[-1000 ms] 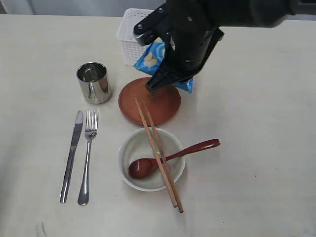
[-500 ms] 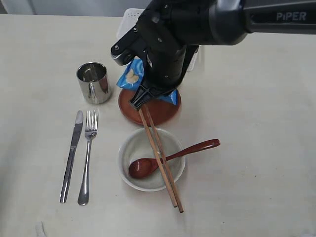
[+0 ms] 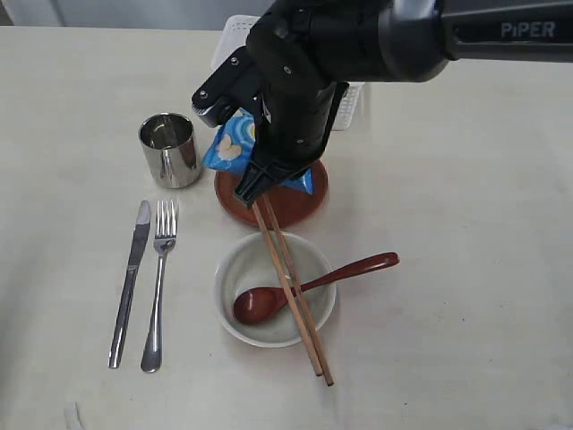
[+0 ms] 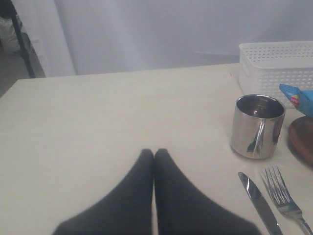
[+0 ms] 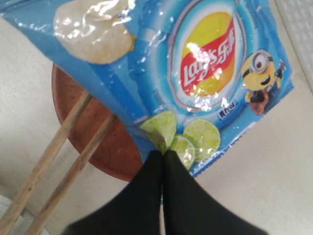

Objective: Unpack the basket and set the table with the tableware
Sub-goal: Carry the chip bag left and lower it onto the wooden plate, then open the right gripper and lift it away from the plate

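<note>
at the left of the exterior frame the knife (image 3: 130, 282), fork (image 3: 158, 287) and cup (image 3: 169, 149) lie set out. the left pincer (image 4: 154, 154) is pressed shut on nothing above bare table (image 3: 474, 269). in the centre, the right pincer (image 3: 252, 190), clenched on a corner of the blue chip bag (image 3: 231, 145), has swung down-left from beside the basket (image 3: 231, 43) at top centre. the bag now hangs over the plate (image 3: 291, 199), close to the cup and the upper ends of the chopsticks (image 3: 291, 291). the tableware looks laid, so only the bag seems unplaced. the right half is open and the left is crowded.
</note>
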Robot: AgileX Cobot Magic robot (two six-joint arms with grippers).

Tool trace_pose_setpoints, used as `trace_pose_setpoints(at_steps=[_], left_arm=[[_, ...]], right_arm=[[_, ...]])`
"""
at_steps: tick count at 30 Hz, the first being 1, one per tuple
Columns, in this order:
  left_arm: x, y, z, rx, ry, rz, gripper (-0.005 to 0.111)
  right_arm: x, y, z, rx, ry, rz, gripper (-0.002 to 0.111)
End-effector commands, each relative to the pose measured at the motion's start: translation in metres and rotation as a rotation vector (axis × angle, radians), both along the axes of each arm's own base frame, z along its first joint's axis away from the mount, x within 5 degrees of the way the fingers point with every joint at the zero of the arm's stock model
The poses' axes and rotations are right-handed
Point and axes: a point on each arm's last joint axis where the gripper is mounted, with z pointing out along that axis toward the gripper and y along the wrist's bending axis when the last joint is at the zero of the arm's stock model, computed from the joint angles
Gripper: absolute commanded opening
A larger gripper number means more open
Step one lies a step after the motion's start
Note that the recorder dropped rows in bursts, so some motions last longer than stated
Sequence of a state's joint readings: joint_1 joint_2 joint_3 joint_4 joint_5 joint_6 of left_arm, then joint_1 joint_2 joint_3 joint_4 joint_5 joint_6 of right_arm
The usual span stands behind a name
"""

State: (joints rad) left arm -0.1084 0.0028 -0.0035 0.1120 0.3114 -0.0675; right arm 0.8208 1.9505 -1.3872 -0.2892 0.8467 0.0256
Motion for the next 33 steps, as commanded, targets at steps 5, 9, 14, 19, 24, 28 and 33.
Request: trace_pose_setpoints(at_steps=[5, 9, 14, 19, 24, 28, 33], left_arm=[[0.000, 0.000, 0.000, -0.002, -0.006, -0.007, 0.000], [0.000, 0.000, 0.000, -0.002, -0.006, -0.007, 0.000], [0.000, 0.000, 0.000, -0.002, -0.006, -0.007, 0.000], [0.000, 0.000, 0.000, -0.002, -0.006, -0.007, 0.000], [0.000, 0.000, 0.000, -0.002, -0.006, -0.007, 0.000], [0.000, 0.000, 0.000, -0.002, -0.006, -0.007, 0.000], [0.000, 0.000, 0.000, -0.002, -0.006, -0.007, 0.000]], right_arm=[[0.002, 0.001, 0.003, 0.006, -0.012, 0.011, 0.001], [0.002, 0.001, 0.003, 0.006, -0.015, 0.006, 0.023], [0.004, -0.002, 0.005, -0.011, -0.047, -0.004, 0.046], [0.006, -0.004, 0.014, -0.022, -0.072, -0.029, 0.046], [0.012, -0.002, 0.046, 0.000, -0.101, -0.129, 0.046], [0.013, -0.003, 0.081, 0.025, -0.134, -0.164, 0.044], [0.004, -0.013, 0.126, 0.106, -0.205, -0.166, 0.010]])
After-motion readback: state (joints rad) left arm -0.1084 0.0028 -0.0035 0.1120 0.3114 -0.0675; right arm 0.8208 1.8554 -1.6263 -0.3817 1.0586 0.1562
